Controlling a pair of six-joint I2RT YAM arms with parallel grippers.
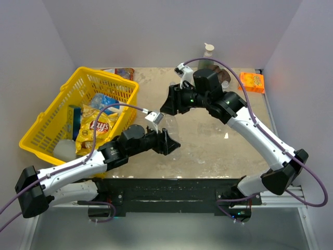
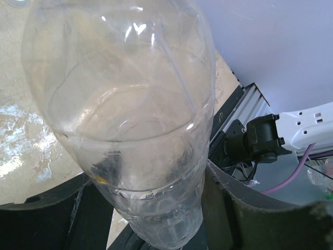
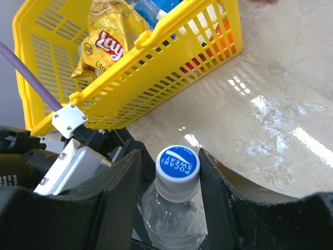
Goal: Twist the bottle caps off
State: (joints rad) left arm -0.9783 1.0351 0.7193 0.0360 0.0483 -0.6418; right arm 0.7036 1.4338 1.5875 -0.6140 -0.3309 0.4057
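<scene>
Clear thin plastic bottle [image 2: 130, 130], just right of yellow basket [image 3: 171, 67], clamped mid-body by left end effector [image 2: 151, 208]. Probably light, crushable, slick; better gripped at ribs. Blue cap [image 3: 178, 167] on neck, bracketed by right end effector [image 3: 170, 179], not yet pinched; cap's side wall for twisting.

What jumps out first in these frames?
The blue cap centred between the right gripper's fingers, in the right wrist view. Next, the clear bottle filling the left wrist view, clamped by the left gripper. Then the yellow basket holding a Lay's bag, on the left in the top view.
</scene>
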